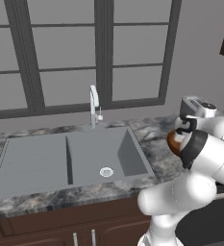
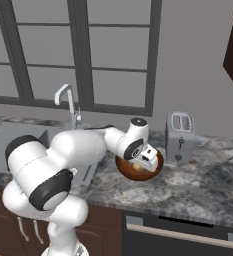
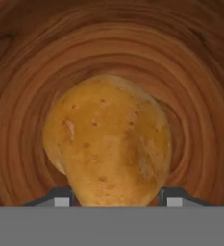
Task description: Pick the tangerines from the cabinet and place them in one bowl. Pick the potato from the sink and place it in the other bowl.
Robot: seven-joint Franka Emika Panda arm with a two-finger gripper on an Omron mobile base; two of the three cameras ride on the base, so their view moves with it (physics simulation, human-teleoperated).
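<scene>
Hand view had the potato (image 3: 108, 141) between my two fingertips (image 3: 61, 199), my hand (image 3: 114, 201) grasping it inside a brown wooden bowl (image 3: 17, 72). From the right base view, my hand (image 2: 144, 161) reached down into that bowl (image 2: 156, 171) on the bench (image 2: 203, 190), between the sink (image 1: 46, 158) and a toaster (image 2: 180, 135).

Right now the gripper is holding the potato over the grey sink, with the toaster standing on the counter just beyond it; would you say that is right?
Not quite: the potato is over the wooden bowl, not the sink. The hand view shows it between the fingers against the bowl's ringed wood, and the right base view puts the gripper in that bowl on the counter. The toaster does stand just beyond it.
</scene>
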